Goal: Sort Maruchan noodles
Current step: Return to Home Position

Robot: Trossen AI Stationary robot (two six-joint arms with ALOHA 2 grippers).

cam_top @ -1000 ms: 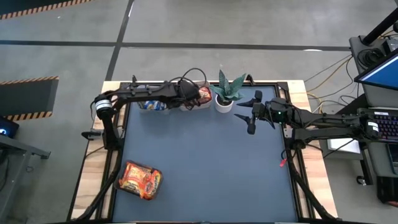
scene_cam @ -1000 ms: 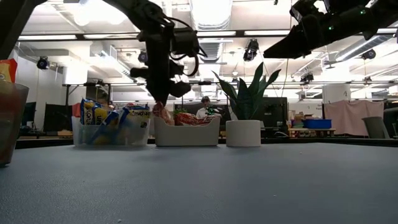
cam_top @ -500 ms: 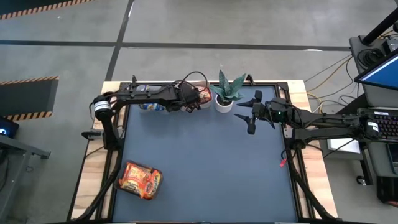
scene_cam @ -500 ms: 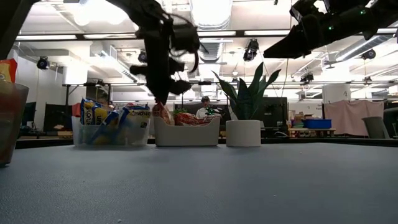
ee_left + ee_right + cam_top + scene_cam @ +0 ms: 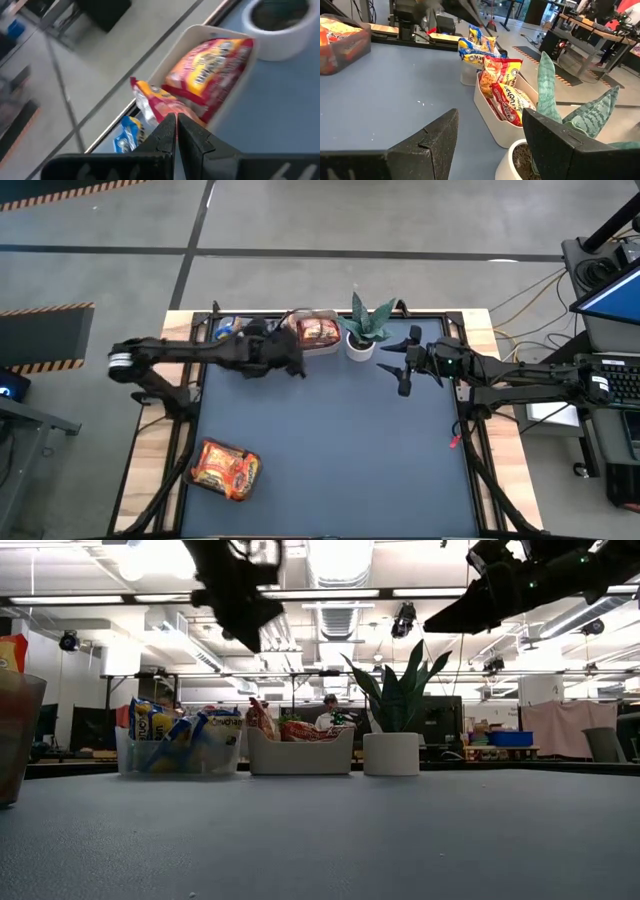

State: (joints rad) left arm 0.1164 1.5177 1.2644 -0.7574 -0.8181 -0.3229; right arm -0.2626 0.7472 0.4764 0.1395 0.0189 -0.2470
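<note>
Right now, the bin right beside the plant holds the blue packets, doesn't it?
No. The bin beside the plant holds red packets; the blue ones are in the clear bin next along. The low view shows it.

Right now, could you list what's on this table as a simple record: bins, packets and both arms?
Clear plastic tub: blue-yellow noodle packets, far edge
Pale oblong bin: red-and-white noodle packets, beside the tub
Dark bin: orange noodle packets, near left corner
Green plant in white pot: right of pale bin
Left gripper: shut, empty, raised near pale bin
Right gripper: open, empty, raised beside plant
</note>
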